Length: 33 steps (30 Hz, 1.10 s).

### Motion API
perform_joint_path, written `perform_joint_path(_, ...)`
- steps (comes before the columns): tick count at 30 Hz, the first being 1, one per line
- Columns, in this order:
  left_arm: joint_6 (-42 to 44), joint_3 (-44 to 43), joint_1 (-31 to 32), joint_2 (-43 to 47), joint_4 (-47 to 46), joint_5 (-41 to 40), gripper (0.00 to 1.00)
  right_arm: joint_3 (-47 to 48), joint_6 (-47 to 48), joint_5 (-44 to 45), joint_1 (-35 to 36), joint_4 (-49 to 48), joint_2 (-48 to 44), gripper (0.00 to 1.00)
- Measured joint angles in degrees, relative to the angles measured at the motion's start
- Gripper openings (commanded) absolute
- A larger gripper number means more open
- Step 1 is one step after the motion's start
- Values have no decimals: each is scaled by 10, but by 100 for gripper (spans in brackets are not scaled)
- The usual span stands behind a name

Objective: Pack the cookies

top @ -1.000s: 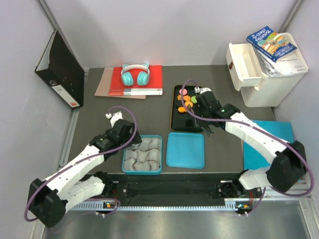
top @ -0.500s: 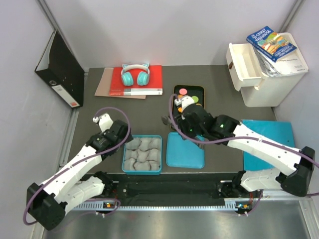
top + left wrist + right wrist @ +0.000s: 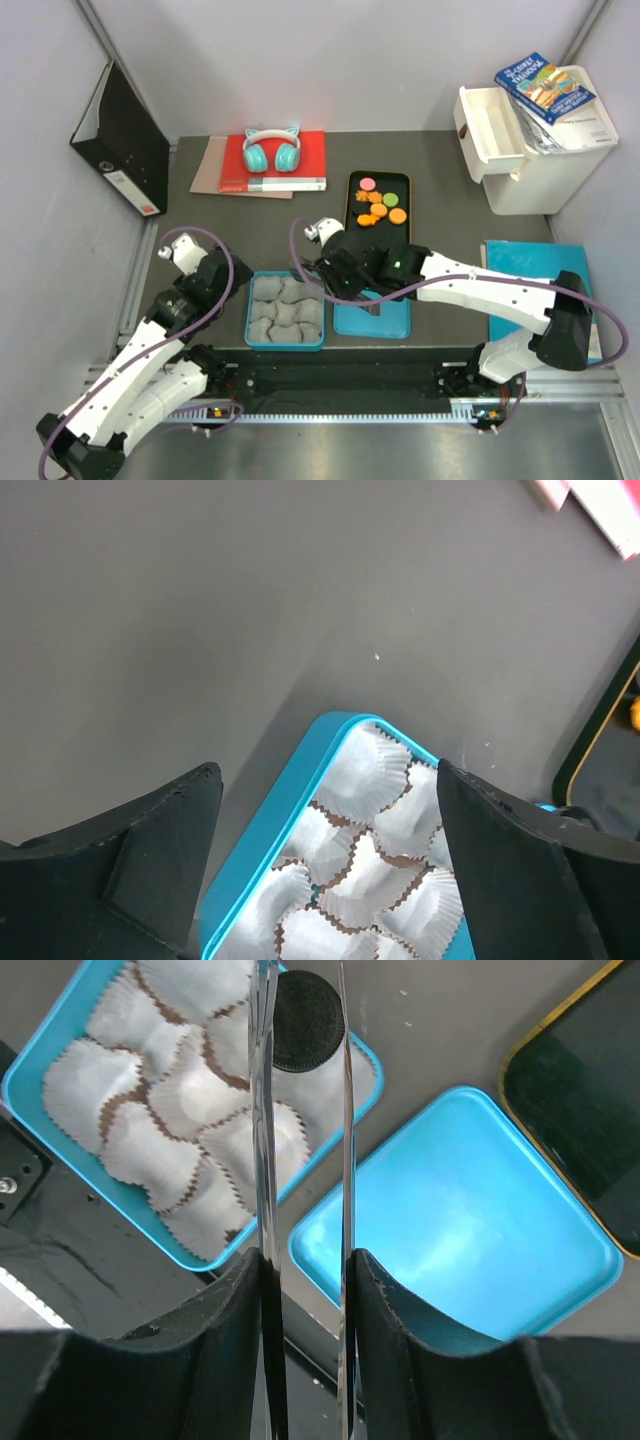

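The cookies (image 3: 378,204), orange, pink and green, lie on a black tray (image 3: 352,190). My right gripper (image 3: 335,268) (image 3: 305,1260) is shut on metal tongs (image 3: 265,1110). The tongs pinch a black cookie (image 3: 308,1020) over the right edge of the blue box (image 3: 40,1115) (image 3: 250,310), which is full of white paper cups (image 3: 175,1100). My left gripper (image 3: 218,275) (image 3: 328,770) is open and empty, held above the box's far left corner (image 3: 335,725).
The blue lid (image 3: 372,310) (image 3: 460,1230) lies right of the box. Teal headphones (image 3: 271,150) rest on a red book at the back. A black binder (image 3: 125,140) stands at the left, a white drawer unit (image 3: 530,140) at the back right, and a blue sheet (image 3: 535,262) at the right.
My right arm swung from the black tray leftward and nearer, bringing the tongs and black cookie over the box. My left arm drew back to the left, off the box.
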State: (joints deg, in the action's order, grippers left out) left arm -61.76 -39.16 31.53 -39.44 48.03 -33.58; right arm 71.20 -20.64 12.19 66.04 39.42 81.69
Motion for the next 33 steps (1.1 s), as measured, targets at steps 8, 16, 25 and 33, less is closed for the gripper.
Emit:
perform_joint_path(8, -15, 5, 0, 13, 19, -11, 92, 24, 0, -12, 23, -10, 33, 36)
perform_joint_path(16, -16, 8, 0, 7, 22, -10, 93, 25, -2, -20, 26, -13, 67, 37)
perform_joint_path(25, -14, 12, 0, 5, 21, -10, 95, 25, -2, -26, 26, -13, 74, 50)
perform_joint_path(33, -11, 14, 0, 2, 21, -10, 96, 38, -2, -26, 26, -15, 83, 53)
